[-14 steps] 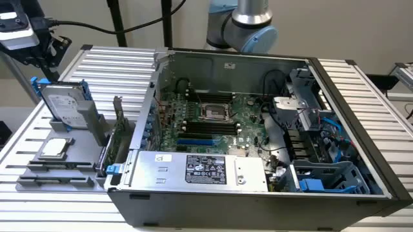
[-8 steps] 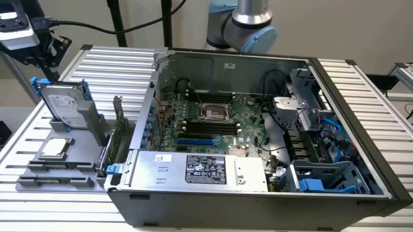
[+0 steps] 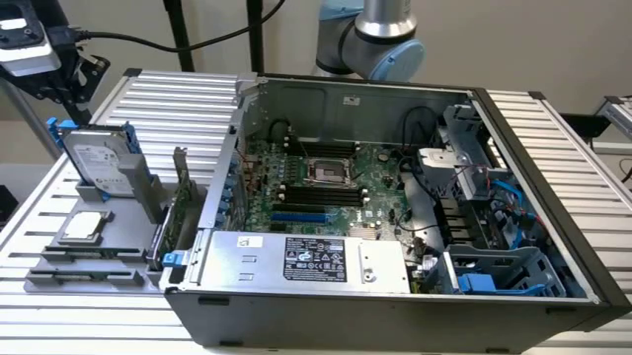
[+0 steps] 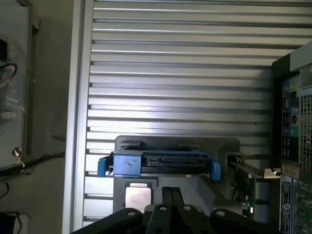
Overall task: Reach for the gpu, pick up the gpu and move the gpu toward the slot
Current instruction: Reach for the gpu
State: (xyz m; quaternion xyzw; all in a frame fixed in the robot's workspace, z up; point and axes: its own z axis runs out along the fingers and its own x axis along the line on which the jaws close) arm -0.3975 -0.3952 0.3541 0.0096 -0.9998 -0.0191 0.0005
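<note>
One hand (image 4: 172, 192), seemingly pressed together (wrist view), hovers near the gpu (image 4: 242, 183).

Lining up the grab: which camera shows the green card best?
The exterior view: the green card stands on edge between the hard drive and the computer case, its upper edge in plain sight. The wrist view catches just its silver bracket and a sliver of board.
</note>
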